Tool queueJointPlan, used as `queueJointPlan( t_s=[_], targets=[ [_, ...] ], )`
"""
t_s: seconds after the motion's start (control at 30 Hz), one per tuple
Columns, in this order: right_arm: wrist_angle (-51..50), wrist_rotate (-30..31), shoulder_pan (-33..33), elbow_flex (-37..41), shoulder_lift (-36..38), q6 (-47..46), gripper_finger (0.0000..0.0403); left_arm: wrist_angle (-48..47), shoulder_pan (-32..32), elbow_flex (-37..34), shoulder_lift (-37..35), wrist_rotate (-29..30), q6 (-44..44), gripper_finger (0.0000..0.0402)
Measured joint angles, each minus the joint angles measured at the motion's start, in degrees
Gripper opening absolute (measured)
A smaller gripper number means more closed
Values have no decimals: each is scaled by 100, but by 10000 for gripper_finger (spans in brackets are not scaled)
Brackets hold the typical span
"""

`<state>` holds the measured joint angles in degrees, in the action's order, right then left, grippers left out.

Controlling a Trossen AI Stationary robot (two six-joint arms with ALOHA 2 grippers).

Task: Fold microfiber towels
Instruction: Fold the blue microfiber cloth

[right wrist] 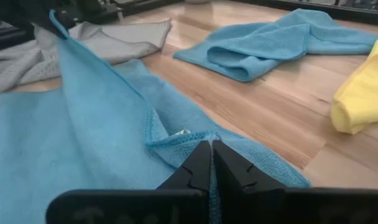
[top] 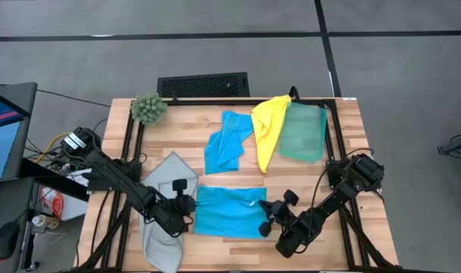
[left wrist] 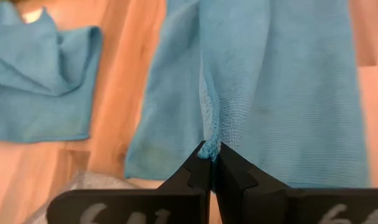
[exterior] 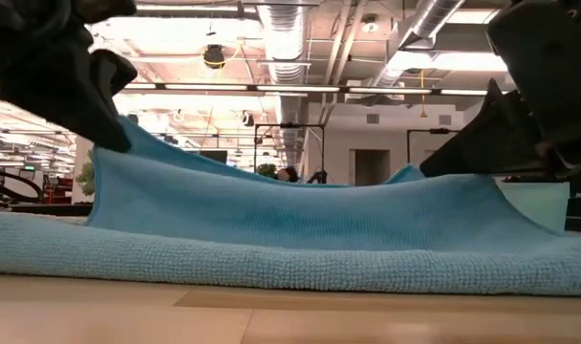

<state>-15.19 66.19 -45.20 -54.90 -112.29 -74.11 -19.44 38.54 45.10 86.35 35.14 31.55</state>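
A bright blue towel (top: 229, 211) lies near the table's front edge, between my two grippers. My left gripper (top: 186, 205) is shut on its left corner and my right gripper (top: 270, 216) is shut on its right side. In the low view the held part (exterior: 300, 205) arches above a lower layer (exterior: 271, 263) that lies flat on the wood. A pale grey towel (top: 164, 224) lies under the left arm. A second blue towel (top: 227, 144) and a yellow one (top: 267, 129) lie crumpled farther back, and a teal green one (top: 302, 130) lies flat there. My left gripper (left wrist: 209, 163) pinches a corner tip (left wrist: 209, 149) of the blue towel between its two fingers, slanting down from the table's left. The corner is lifted, and the cloth slopes down from it to the table. My right gripper (right wrist: 211, 149) pinches a bunched hem (right wrist: 195, 138) at the towel's right side between its fingertips. It comes low from the table's right. That edge is raised only a little, and the cloth beside it sags slack.
A fuzzy round green plant (top: 148, 108) stands at the far left corner, with a black grille (top: 203, 84) just beyond the far edge. A black frame (top: 333, 144) runs around the table. Bare wood (top: 238, 178) shows between the near towel and the far ones.
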Motion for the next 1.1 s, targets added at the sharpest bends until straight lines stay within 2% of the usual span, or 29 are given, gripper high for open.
queueJointPlan(
  t_s=[0.17,0.33,0.57,0.77,1.1],
  targets=[
    [-205,-218,86,-2,0,21,32,109,-35,-113,0,347,-82,0],
    [-244,-575,240,-2,0,42,31,156,-178,-177,0,216,-20,0],
    [-427,-788,408,-2,0,44,58,138,-328,-341,2,303,218,8],
    [-562,-1008,485,-2,0,-68,83,333,-417,-345,2,325,24,57],
    [-1908,-994,434,-2,6,-1476,143,794,-421,-345,2,368,-284,162]
  ],
)
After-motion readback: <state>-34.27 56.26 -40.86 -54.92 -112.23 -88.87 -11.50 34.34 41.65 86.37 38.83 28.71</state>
